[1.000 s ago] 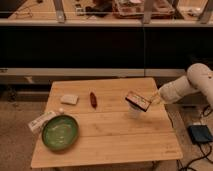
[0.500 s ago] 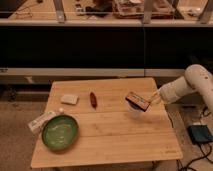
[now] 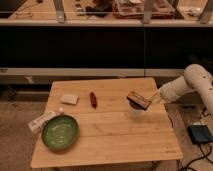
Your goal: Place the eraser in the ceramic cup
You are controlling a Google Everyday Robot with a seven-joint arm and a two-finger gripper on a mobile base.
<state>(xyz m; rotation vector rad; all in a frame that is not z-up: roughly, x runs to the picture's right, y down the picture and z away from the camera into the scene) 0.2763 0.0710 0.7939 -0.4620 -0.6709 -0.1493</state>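
I've got the eraser (image 3: 138,100) clamped in my jaws; my gripper (image 3: 148,100) is out over the table's (image 3: 115,135) 3 o'clock side, arm reaching in from the right edge. The cup (image 3: 136,111) sits on the table right under the eraser, mostly hidden by it, only a pale bit showing below.

To do this well, imo: line the eraser up dead over the cup mouth, tip it so a short end goes in first, since it looks abt as long as the cup is wide. Lower slow, let go only once the end is inside the rim. Cup looks light, so a nudge could tip it.

Eraser: small dark block, reddish-brown top, black edge, held tilted w/ its far end at 10 o'clock.
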